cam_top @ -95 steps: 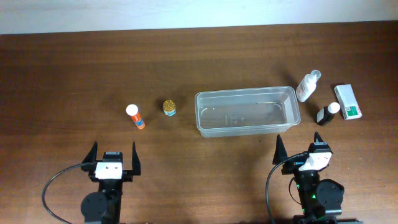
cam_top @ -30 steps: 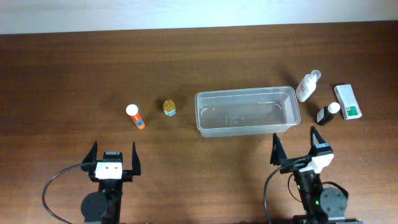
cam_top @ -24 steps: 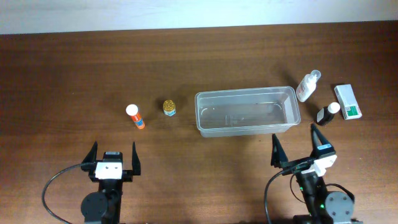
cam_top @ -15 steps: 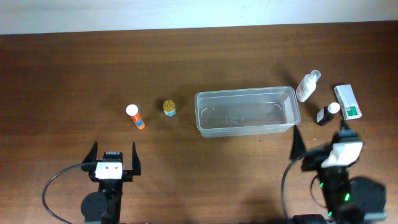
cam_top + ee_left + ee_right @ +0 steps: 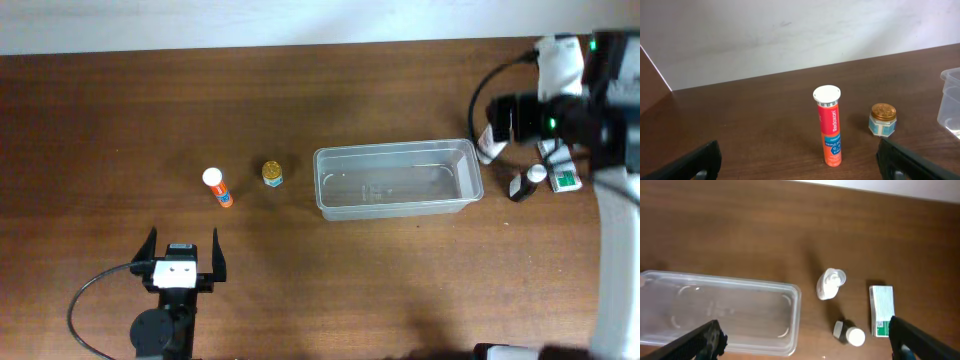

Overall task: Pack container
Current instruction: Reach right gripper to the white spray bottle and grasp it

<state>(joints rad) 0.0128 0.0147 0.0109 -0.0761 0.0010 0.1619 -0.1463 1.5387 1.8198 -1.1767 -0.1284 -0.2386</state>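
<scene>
Clear plastic, the container [image 5: 396,150] lies lengthwise a little right of the middle of the brown wooden bench [image 5: 300,90] in the overhead view. Left of it, well apart, stand a small jar with a gold lid [image 5: 272,173] and, further left, an orange tube with a white cap [image 5: 217,187]. The left gripper [image 5: 183,240] sits near the front edge, below the tube, its fingers spread wide and holding nothing. The right arm [image 5: 575,95] is high up, close to the camera, over the far right of the bench. It covers part of a white bottle [image 5: 489,149] just beyond the container's right end. A dark bottle with a white cap [image 5: 525,184] and a white and green box [image 5: 567,180] lie just beside one another there. From the left wrist, the tube stands upright in the middle with the jar near it on the right, and one rounded corner of the container shows at the right edge. Both black fingers [image 5: 697,162] sit at the lower corners of the view, far apart. From the right wrist, looking down, the container fills the lower left and the white bottle stands just off its right end, apart from it. The dark bottle is below that, and the box is to their right. The right gripper [image 5: 804,330] has its fingers wide apart, gripping nothing.
</scene>
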